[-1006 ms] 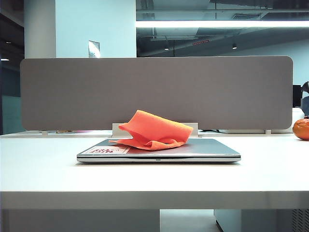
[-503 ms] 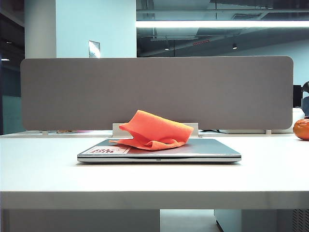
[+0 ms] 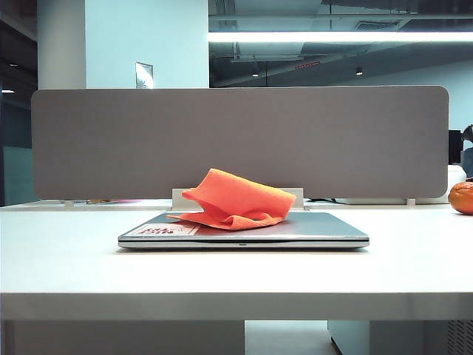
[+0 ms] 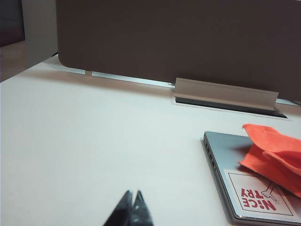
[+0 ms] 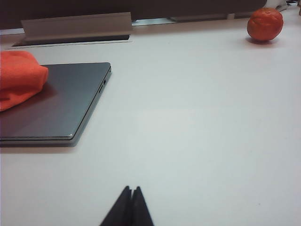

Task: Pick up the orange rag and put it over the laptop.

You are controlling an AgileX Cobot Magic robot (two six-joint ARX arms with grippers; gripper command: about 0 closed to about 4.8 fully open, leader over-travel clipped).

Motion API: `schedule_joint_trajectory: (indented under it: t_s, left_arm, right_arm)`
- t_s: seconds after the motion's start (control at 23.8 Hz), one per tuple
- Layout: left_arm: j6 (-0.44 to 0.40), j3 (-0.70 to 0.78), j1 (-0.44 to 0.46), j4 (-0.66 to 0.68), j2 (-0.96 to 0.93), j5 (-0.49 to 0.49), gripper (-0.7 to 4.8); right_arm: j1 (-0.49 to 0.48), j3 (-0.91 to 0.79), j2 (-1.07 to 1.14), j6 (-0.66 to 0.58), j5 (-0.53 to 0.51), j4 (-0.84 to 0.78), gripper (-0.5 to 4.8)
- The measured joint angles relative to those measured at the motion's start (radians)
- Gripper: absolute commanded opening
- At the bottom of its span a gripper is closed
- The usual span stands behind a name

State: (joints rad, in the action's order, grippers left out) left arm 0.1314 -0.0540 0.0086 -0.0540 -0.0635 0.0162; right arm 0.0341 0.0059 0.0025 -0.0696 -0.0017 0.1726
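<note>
While the orange rag (image 3: 235,201) already lies bunched on the closed laptop (image 3: 325,231), what remains, as I judge it, is parking both arms clear without snagging the cloth.

Neither arm shows in the exterior view; the left gripper (image 4: 132,210) hangs over bare white table (image 4: 94,141) well apart from the laptop's stickered corner, its fingertips pressed together on nothing, and the right gripper (image 5: 130,207) hangs likewise pressed together and empty over the table near the laptop's other side, with a round orange fruit (image 5: 265,24) far off by the grey divider panel (image 3: 236,140). To finish well, keep both grippers away from the rag's raised fold. The rag looks bright, soft and fuzzy, crumpled into a peaked heap covering only the lid's middle, one flap reaching toward the white-and-red sticker (image 4: 256,198).
</note>
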Motion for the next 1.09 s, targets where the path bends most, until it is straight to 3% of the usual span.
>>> schedule_joint_trajectory:
  t_s: [1.09]
  left_arm:
    - [0.016,0.049,0.000,0.068,0.059,0.000,-0.06]
  right_arm:
    - [0.000,0.000,0.000,0.000,0.000,0.000,-0.05]
